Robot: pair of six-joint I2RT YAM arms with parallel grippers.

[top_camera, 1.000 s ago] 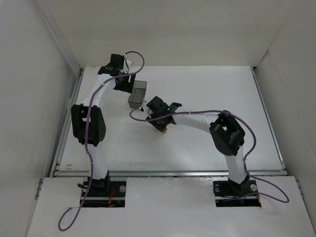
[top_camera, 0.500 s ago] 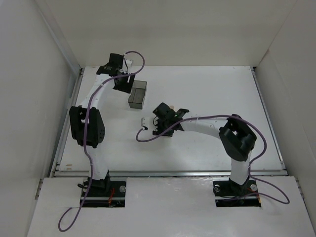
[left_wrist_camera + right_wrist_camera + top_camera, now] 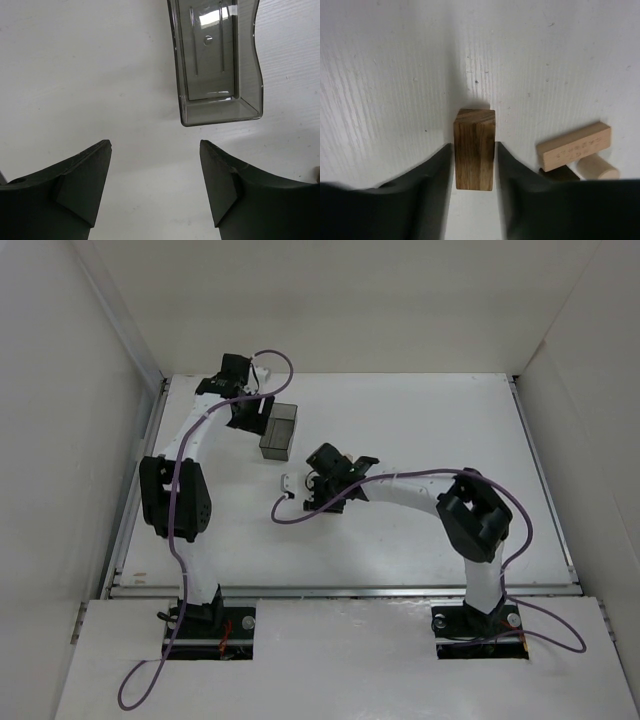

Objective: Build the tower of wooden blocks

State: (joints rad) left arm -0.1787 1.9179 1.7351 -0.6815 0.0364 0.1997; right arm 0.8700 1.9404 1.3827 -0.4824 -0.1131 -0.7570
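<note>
In the right wrist view my right gripper is opening around a dark brown wooden block, endwise close over the white table. To its right lie a light-tan wooden block, a pale round wooden peg and a dark piece partly hidden by my finger. In the top view the right gripper is at mid-table and hides these pieces. My left gripper is open and empty, just short of the dark translucent bin; it also shows in the top view.
The grey bin stands at the back left of the table, empty inside. A small white camera mount shows at the left of the right gripper. A purple cable loops off the right wrist. White walls enclose the table on three sides.
The right arm has stayed at mid-table and turned its gripper. The left gripper has shifted a little beside the bin.
</note>
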